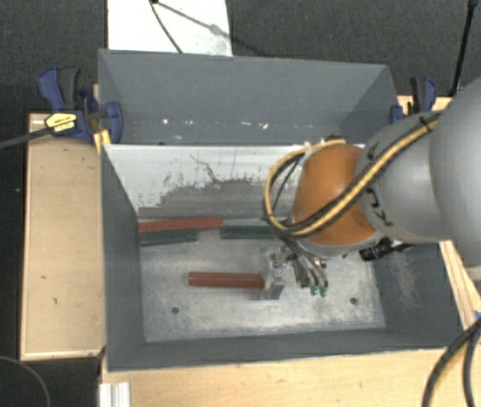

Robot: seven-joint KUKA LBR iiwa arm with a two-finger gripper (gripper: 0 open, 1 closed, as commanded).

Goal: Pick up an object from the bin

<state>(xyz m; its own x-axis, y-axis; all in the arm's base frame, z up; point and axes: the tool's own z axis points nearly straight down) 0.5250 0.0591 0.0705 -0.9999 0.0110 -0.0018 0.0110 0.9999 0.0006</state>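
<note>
At the right end of the red-brown stick [223, 280], which lay flat on the bin [125, 253] floor, my claw [295, 285] hung low, I think so it could grab that end. Wide or narrow, I could not tell. Behind the stick lay other sticks [181, 225].

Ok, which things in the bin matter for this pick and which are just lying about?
In play: claw; mid-floor red-brown bar, nearest it.
Lying about: rear red-brown bar; dark green bar below it; second dark green bar, further right.
</note>
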